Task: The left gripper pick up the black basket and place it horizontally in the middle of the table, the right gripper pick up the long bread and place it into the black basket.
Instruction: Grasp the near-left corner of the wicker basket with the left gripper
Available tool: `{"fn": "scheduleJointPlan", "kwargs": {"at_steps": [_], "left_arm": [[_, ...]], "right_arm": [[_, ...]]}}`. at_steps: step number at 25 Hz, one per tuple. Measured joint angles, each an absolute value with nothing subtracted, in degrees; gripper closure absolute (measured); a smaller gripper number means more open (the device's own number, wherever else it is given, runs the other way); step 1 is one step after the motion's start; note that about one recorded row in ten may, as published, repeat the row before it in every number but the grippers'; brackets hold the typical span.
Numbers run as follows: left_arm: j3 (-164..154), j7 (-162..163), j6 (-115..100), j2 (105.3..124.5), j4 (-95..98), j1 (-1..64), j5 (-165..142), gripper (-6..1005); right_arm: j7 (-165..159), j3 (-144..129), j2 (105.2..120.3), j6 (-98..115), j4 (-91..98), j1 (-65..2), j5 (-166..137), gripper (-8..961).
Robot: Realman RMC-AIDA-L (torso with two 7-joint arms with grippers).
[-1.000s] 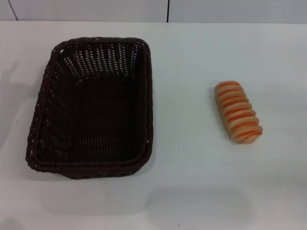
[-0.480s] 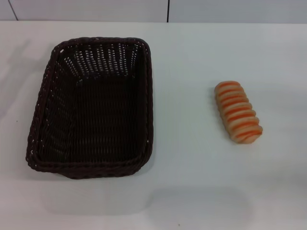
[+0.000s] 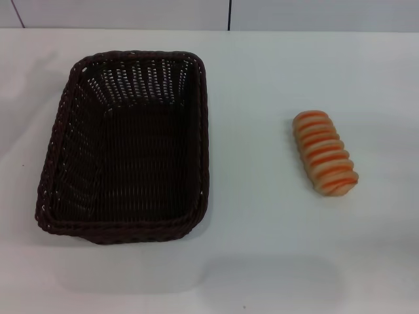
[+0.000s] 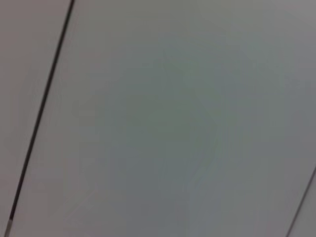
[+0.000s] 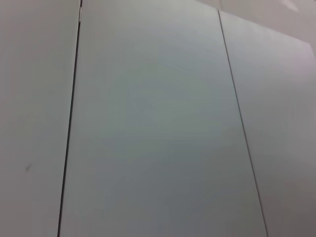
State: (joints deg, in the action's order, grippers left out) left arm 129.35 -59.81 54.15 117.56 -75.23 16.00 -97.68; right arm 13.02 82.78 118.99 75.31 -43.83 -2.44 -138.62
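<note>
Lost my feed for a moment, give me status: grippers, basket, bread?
Neither gripper in view. Basket empty, lengthwise on the table's left side, not moved to the middle. Bread lying apart on the right. Nothing between them.

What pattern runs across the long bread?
Orange ridged stripes on the tan-cream long bread, clearest in the head view.

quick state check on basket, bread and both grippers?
black basket: upright on the table, empty, long side running away from the robot, left of centre.
long bread: lying on the table, right of basket, apart from it.
left gripper: not in view.
right gripper: not in view.
</note>
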Motion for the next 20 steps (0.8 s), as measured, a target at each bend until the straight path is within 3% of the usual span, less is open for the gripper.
{"fn": "scheduleJointPlan", "kwargs": {"at_steps": [15, 20], "left_arm": [[129.8, -24.02, 82.36, 116.0, -93.88, 25.15, -134.99, 246], [129.26, -22.69, 87.58, 117.1, -95.23, 27.91, -142.32, 251]], "right_arm": [[13.01, 82.79, 119.0, 75.32, -44.1, -2.64, -138.6, 287], [13.01, 82.79, 119.0, 75.32, -44.06, -2.64, -138.6, 286]]}}
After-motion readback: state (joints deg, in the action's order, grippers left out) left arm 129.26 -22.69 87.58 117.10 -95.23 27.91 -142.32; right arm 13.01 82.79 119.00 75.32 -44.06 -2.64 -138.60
